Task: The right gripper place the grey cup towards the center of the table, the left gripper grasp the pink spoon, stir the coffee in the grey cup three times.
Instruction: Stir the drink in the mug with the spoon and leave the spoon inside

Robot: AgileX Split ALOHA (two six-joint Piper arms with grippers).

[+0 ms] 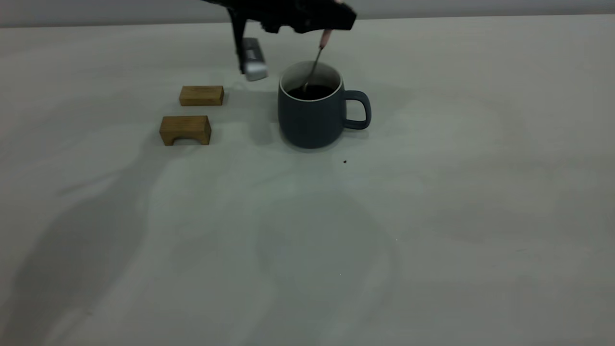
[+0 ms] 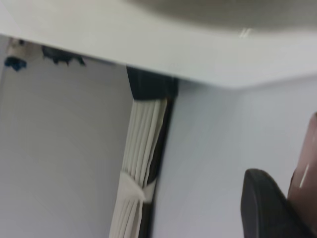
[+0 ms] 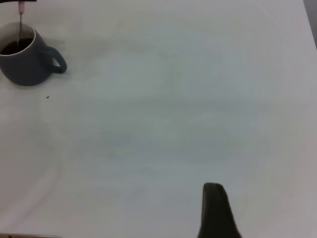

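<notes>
The grey cup (image 1: pixel 312 120) stands upright on the table (image 1: pixel 432 216), about midway from left to right, toward the far side, handle to the right. Dark coffee (image 1: pixel 312 91) fills it. Just above the cup's far rim, my left gripper (image 1: pixel 330 28) is shut on the pink spoon (image 1: pixel 326 38); the metal neck slants down and the bowl dips into the coffee. In the left wrist view one dark finger (image 2: pixel 267 208) sits against the pinkish handle (image 2: pixel 307 178). My right gripper (image 3: pixel 214 208) hangs far from the cup (image 3: pixel 25 67) and is out of the exterior view.
Two wooden blocks lie left of the cup: a flat one (image 1: pixel 202 95) and an arched one (image 1: pixel 185 129). A silver-grey oblong piece (image 1: pixel 253 60) hangs by the left arm behind them. A tiny black speck (image 1: pixel 345 162) lies in front of the cup.
</notes>
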